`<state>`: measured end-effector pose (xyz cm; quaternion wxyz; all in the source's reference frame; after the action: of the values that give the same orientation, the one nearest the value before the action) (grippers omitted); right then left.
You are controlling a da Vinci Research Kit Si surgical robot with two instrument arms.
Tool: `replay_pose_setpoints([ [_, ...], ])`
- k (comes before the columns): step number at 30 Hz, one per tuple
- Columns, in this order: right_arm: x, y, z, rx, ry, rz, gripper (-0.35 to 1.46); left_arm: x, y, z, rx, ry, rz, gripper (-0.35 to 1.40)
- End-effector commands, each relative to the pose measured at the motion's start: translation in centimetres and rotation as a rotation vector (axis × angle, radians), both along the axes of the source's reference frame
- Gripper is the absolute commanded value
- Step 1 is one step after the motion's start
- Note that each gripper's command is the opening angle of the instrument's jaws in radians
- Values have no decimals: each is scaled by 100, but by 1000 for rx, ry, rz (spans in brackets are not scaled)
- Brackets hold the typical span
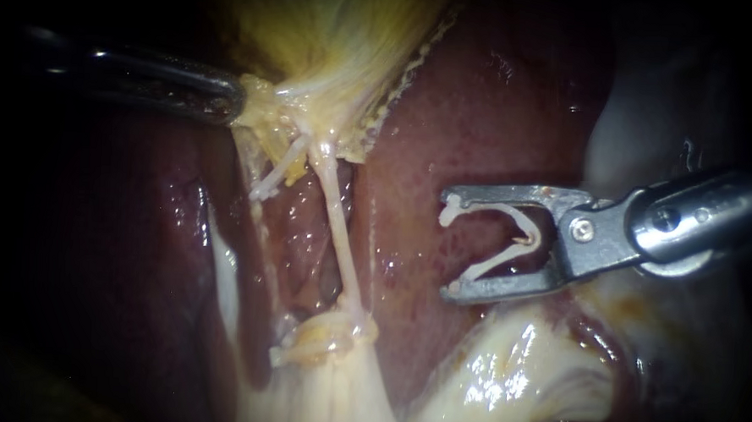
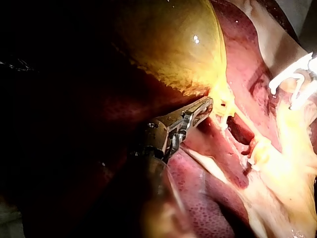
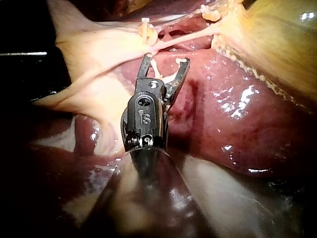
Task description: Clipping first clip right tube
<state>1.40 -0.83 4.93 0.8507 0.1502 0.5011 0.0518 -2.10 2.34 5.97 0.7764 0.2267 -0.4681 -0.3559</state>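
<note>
Our right instrument (image 1: 445, 244) comes in from the right with its jaws standing wide apart. Seated between them is an open white clip (image 1: 528, 229), one leg lying along each jaw, so the jaws hold it from both sides and nothing else sits inside them. The mouth of the clip faces the right tube (image 1: 339, 226).

That tube is a thin pale strand running from the yellow neck of the gallbladder (image 1: 341, 32) down to a knot of pale tissue (image 1: 328, 336). It lies ahead of the clip's open ends, near them but apart, with bare red liver (image 1: 482, 106) showing in between. In the right wrist view the tube also crosses just ahead of the jaw tips and is not yet between them.

A closed white clip on the stump of the cut left tube (image 1: 278, 169) hangs just beside it.

Our left instrument (image 1: 232, 103) enters from the left. Its jaws are narrow and grip the yellow tissue at the gallbladder's neck, which looks taut towards them.
</note>
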Motion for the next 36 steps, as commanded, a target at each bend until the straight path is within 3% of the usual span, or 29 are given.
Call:
replay_pose_setpoints([
  [1, 2, -4, 3, 18, -1, -1, 50, -1, 0, 1, -1, 1, 0, -35],
  [10, 27, -28, 36, 139, -10, -1, 50, -4, -3, -3, -1, 3, -3, -35],
  [25, 47, -38, 83, 276, -32, 79, 50, -7, -6, -1, -3, 5, -5, -35],
  [36, 68, -44, 100, 380, 27, 90, 50, -8, -7, 0, -3, 5, -4, -35],
])
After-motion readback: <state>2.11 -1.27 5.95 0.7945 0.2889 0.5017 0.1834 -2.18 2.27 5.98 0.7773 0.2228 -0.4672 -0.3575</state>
